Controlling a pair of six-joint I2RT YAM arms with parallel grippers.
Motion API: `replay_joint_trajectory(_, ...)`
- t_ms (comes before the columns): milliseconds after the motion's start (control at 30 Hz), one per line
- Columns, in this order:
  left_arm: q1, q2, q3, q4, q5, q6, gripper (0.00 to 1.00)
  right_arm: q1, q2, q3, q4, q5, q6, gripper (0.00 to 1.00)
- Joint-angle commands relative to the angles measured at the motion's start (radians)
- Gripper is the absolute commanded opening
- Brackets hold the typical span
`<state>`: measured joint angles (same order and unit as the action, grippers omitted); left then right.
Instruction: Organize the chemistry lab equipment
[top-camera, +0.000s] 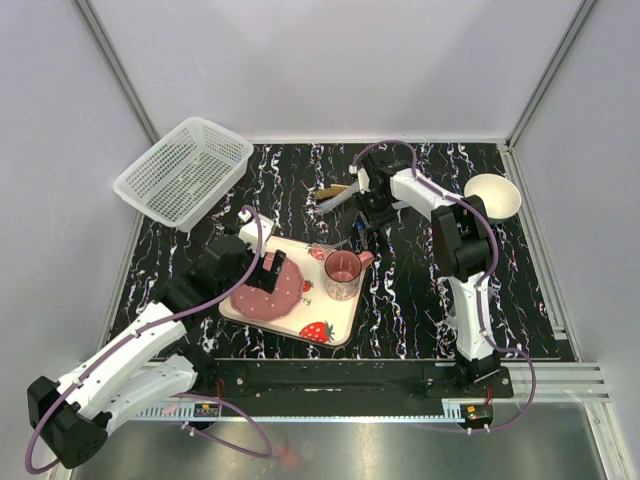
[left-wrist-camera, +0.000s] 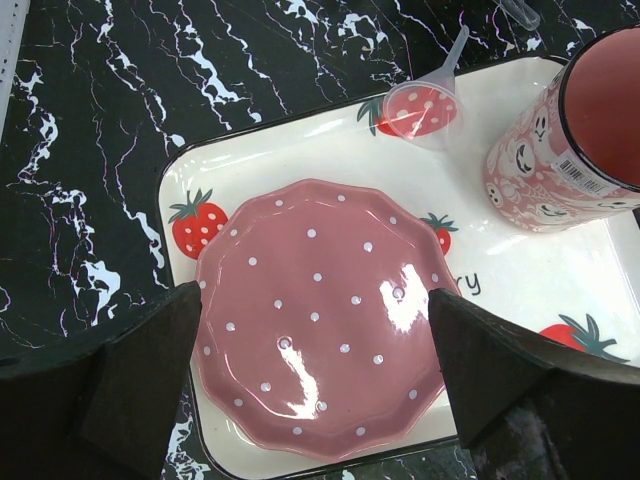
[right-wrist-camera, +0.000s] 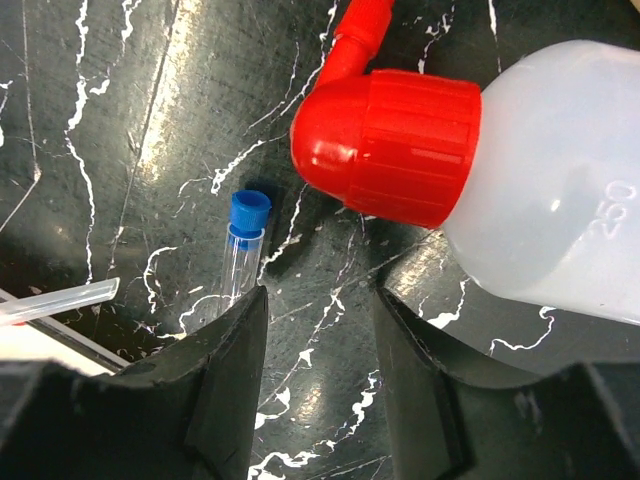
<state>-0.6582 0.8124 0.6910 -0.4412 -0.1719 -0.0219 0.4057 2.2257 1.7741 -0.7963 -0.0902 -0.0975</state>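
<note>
A translucent bottle (right-wrist-camera: 560, 200) with a red cap (right-wrist-camera: 390, 145) lies on its side on the black marble table. A thin clear tube with a blue cap (right-wrist-camera: 243, 245) lies to its left. My right gripper (right-wrist-camera: 318, 370) is open and empty just above the table, between the tube and the bottle; in the top view it (top-camera: 372, 222) partly hides both. A tan wooden tool (top-camera: 330, 191) lies left of it. My left gripper (left-wrist-camera: 315, 400) is open, straddling the pink plate (left-wrist-camera: 320, 315). The perforated white rack (top-camera: 185, 170) sits at the back left.
The strawberry-print tray (left-wrist-camera: 520, 290) holds the plate, a pink cup (left-wrist-camera: 590, 130) and a small clear funnel (left-wrist-camera: 425, 105). A white bowl (top-camera: 492, 197) stands at the right edge. Grey walls enclose the table on three sides.
</note>
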Motion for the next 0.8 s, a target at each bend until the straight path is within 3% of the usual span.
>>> replay_joint_trajectory(0,0.006,-0.016,0.005,0.022,-0.005,0.016,0.99,0.010,-0.024,0.005,0.019,0.012,0.007,0.52)
replay_joint_trajectory(400,0.006,-0.029,0.007,0.022,0.003,0.016,0.99,0.039,-0.089,-0.001,0.003,-0.137,0.010,0.56)
replay_joint_trajectory(667,0.006,-0.032,0.005,0.019,0.005,0.014,0.99,0.051,-0.003,0.028,-0.014,-0.016,0.009,0.53)
replay_joint_trajectory(767,0.006,-0.028,0.007,0.019,0.008,0.014,0.99,0.053,0.005,0.024,-0.012,0.030,-0.004,0.46)
